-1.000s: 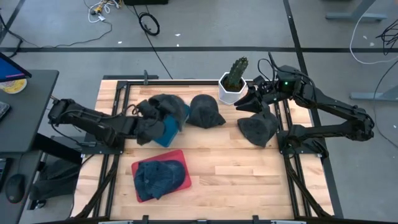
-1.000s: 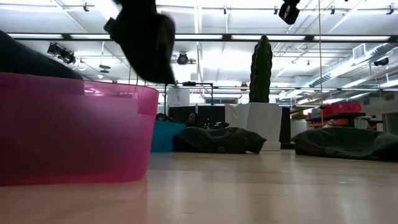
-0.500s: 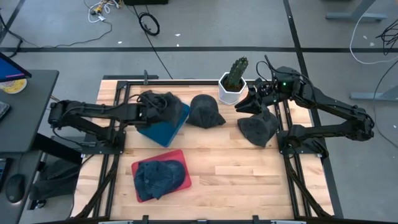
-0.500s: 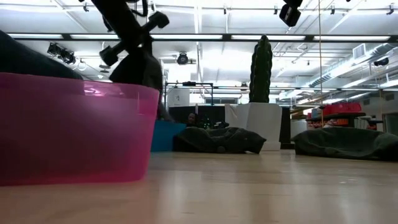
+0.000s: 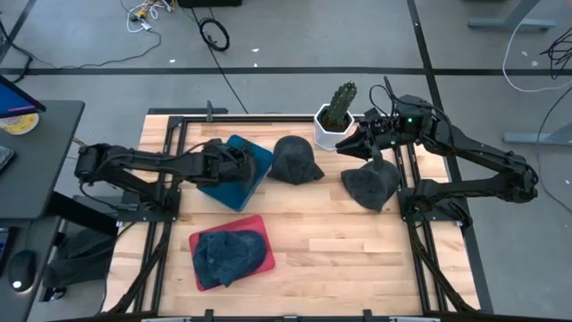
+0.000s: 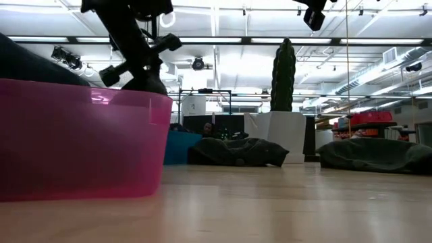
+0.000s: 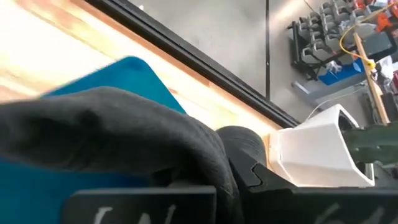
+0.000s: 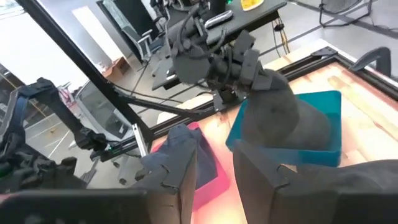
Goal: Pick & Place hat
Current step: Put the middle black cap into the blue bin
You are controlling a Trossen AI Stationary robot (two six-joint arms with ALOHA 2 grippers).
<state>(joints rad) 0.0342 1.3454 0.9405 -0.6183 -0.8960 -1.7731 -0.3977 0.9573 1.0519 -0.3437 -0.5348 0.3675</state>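
My left gripper (image 5: 225, 165) is over the blue bin (image 5: 253, 179), shut on a dark grey hat (image 8: 273, 118) that reaches down into the bin. In the low view this hat (image 6: 150, 84) shows just above the pink bin's rim. A second dark hat (image 5: 297, 161) lies on the table right of the blue bin, and a third (image 5: 371, 185) lies farther right. A blue-grey hat (image 5: 231, 255) sits in the pink bin (image 5: 261, 225). My right gripper (image 5: 357, 143) hovers open above the third hat, beside the cactus pot, touching nothing. My left gripper holds the dark grey hat by its upper end (image 8: 252, 78), pinched between the two fingers, which come from above, slanting from the table's left. The hat hangs below the fingers as a cone, and its lower part (image 8: 292, 140) is inside the blue bin.
A white pot with a cactus (image 5: 335, 121) stands at the far edge beside my right gripper. Black frame rails (image 5: 170, 134) run along the table's left, right and far sides. Bare wood (image 5: 340, 250) lies toward the near right.
My left gripper has moved down over the blue bin, carrying the hat with it. The hat hung well above the bins a second ago; now its lower part is in the blue bin.
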